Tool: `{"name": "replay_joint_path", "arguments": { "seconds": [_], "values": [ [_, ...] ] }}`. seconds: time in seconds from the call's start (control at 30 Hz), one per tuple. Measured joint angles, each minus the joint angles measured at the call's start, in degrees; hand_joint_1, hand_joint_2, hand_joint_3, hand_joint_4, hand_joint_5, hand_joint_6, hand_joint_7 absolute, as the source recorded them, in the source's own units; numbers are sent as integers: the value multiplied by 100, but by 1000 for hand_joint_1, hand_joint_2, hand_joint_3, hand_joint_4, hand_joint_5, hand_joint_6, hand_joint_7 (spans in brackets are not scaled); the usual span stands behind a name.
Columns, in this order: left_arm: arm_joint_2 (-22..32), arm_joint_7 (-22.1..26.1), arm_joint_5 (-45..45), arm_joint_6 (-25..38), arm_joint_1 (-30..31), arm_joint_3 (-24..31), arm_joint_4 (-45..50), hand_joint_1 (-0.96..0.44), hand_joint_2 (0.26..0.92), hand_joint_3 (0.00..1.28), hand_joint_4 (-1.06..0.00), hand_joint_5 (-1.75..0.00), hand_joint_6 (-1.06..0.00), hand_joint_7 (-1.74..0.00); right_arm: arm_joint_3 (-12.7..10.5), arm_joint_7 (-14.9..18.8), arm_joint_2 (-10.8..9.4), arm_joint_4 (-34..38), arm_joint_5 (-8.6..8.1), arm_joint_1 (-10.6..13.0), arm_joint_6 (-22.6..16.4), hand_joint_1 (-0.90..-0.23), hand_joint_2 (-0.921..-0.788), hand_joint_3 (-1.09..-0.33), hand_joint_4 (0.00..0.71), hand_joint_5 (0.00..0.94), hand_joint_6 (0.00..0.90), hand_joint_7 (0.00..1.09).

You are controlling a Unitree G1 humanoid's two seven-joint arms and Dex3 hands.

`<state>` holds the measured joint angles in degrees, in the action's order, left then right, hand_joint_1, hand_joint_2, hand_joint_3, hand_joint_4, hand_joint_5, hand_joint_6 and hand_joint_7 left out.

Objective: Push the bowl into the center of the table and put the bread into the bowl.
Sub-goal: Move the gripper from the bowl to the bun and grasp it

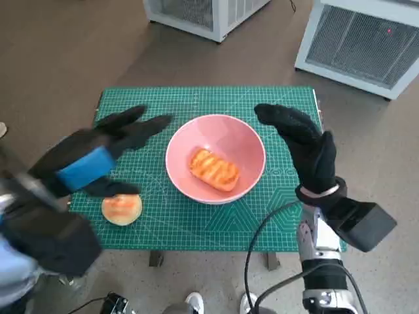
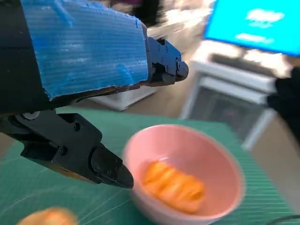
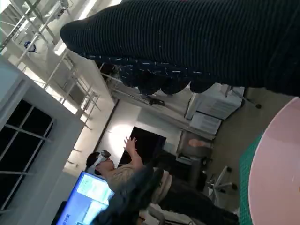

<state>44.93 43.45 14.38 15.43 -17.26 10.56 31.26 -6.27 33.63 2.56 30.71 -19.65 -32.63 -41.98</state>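
Note:
A pink bowl (image 1: 215,157) stands near the middle of the green mat (image 1: 196,216), with an orange grilled bread (image 1: 214,169) lying inside it; the left wrist view shows the same bowl (image 2: 187,173) and bread (image 2: 174,185). A second, round bread (image 1: 122,209) lies on the mat at the front left, seen blurred in the left wrist view (image 2: 49,217). My left hand (image 1: 98,157) hovers left of the bowl, fingers spread, holding nothing. My right hand (image 1: 304,145) is raised right of the bowl, open and empty. The bowl's rim (image 3: 276,164) shows in the right wrist view.
The mat covers a small table whose front edge is near my arms. White cabinets (image 1: 357,39) stand on the floor beyond the table. A person (image 3: 122,173) with a raised hand stands near a blue screen (image 3: 89,197).

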Motion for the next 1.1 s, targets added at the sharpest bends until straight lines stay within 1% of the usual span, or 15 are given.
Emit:
{"name": "replay_joint_path", "arguments": {
  "seconds": [0.2,0.47,0.67,0.83,1.1],
  "values": [
    [208,8,-60,16,515,278,121,-135,763,1,-95,-6,-195,-6,0,8,-21,100,-28,-35,-6,-737,-921,-739,222,0,-1,617],
    [228,-118,41,7,978,245,129,-138,767,2,-121,-11,-204,-8,-3,67,-37,226,-37,-105,-26,-730,-921,-738,223,1,-1,616],
    [219,-347,336,-38,1171,-24,99,-122,766,1,-141,-13,-213,-10,-4,129,-40,318,-41,-143,-34,-727,-921,-737,223,1,-1,606],
    [196,-525,611,-110,1274,-378,-138,-108,766,1,-150,-11,-224,-13,-6,176,-39,336,-43,-184,-34,-727,-921,-739,223,0,-1,600],
    [166,-598,821,-110,1263,-826,-700,-83,771,3,-178,-14,-264,-24,-20,250,-37,343,-62,-198,-22,-732,-921,-738,222,0,-1,591]
  ]
}}
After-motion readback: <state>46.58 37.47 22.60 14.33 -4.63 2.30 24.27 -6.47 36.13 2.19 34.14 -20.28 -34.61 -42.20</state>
